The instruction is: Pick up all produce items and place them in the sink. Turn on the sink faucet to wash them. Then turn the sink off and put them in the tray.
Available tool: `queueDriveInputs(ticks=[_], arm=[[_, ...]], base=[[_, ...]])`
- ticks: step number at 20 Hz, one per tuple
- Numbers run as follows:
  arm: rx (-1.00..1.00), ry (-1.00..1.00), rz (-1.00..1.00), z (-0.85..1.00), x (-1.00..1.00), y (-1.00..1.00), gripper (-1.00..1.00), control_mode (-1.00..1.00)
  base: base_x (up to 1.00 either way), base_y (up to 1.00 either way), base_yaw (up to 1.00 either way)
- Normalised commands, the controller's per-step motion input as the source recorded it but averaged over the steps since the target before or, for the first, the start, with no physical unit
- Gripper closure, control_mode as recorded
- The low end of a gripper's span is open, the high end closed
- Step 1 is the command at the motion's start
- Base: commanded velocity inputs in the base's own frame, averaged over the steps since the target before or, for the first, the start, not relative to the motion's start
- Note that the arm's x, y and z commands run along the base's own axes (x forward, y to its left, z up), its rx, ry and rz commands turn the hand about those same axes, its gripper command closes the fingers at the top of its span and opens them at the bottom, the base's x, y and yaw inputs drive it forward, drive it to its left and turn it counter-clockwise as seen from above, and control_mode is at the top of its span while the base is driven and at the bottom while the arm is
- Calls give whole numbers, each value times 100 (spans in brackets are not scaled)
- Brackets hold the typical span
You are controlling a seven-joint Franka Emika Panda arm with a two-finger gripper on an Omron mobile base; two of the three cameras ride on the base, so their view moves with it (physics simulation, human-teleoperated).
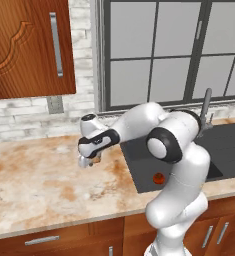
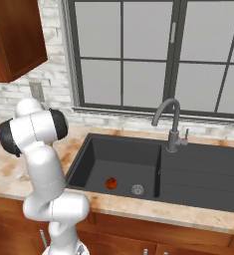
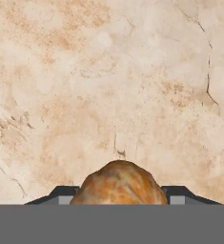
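My gripper (image 1: 90,162) hangs low over the marble counter (image 1: 39,185), left of the sink (image 1: 139,150). In the hand view its two dark fingertips (image 3: 61,195) press against both sides of an orange-tan ball (image 3: 120,183), so it is shut on this produce item. A red tomato-like ball (image 1: 158,177) (image 2: 111,183) lies on the floor of the deep basin of the sink (image 2: 123,159), beside the round drain (image 2: 137,189). The grey gooseneck faucet (image 2: 171,124) (image 1: 207,107) stands behind the basin with no water running. The tray is out of view.
A brown wall cabinet (image 1: 29,45) hangs at the upper left, with a wall outlet (image 1: 54,105) below it. A large window runs behind the sink. The ribbed drainboard (image 2: 203,169) lies right of the basin. Drawers and doors line the counter's front edge.
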Motion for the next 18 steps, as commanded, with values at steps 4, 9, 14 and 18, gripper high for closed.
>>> queueDriveInputs(ticks=[4,9,14,18], arm=[[0,-1,3,32,16,-85,100,-100],[0,0,0,28,13,-94,100,-100],[0,0,0,20,9,-94,100,-100],[0,3,0,4,11,-91,100,-100]], base=[[0,0,0],[0,0,0],[0,0,0],[0,0,0]])
